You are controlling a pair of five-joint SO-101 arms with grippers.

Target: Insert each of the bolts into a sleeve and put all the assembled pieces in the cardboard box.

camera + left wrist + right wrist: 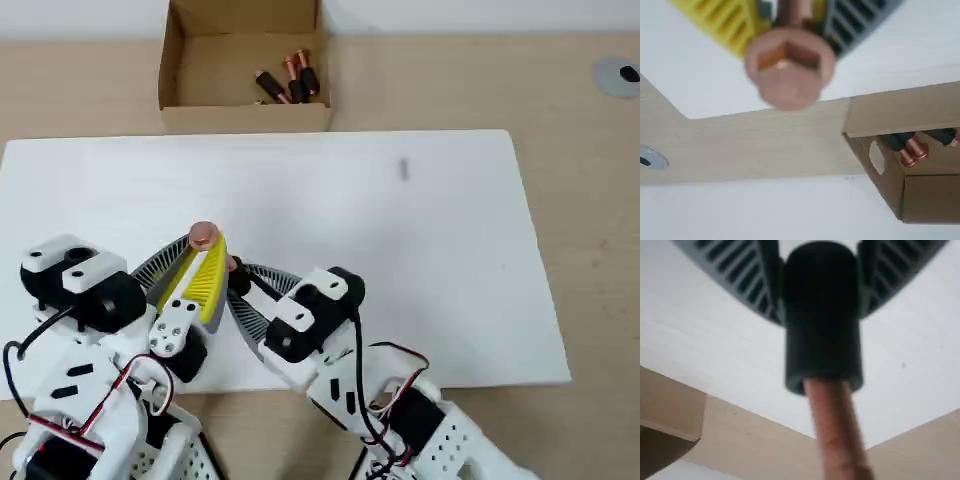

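High view: the cardboard box (172, 70) is seen open-topped at the far side of the table (590, 200), with plain brown walls and a matte surface.
Assembled pieces: three assembled pieces (290, 80), black cylinders with copper ends, lie inside the box on its floor, close together and toward one side wall.
Bolt: the bolt (789, 62) is copper-coloured smooth metal, with a round flange and a hexagonal head. It is held above the white sheet (400, 260), well apart from the box on the side where the arms stand.
Left gripper: the left gripper (790, 15) is closed around the bolt just behind its head, between one yellow ribbed finger (725, 20) and one grey ribbed finger.
Sleeve: the sleeve (822, 315) is a matte black cylinder with a flat end, held just beside the bolt head and equally far from the box. The copper shank is seen entering its open end.
Right gripper: the right gripper (820, 270) is clamped on the sleeve between two dark grey slatted fingers.
White sheet: a smooth white rectangle is laid on the pale wood-grain table, one long edge touching or just beside the box front.
Metal disc: a round grey metal disc (618, 75) is set into the table, level with the box and well apart from it.
In the way: nothing stands between the held parts and the box.
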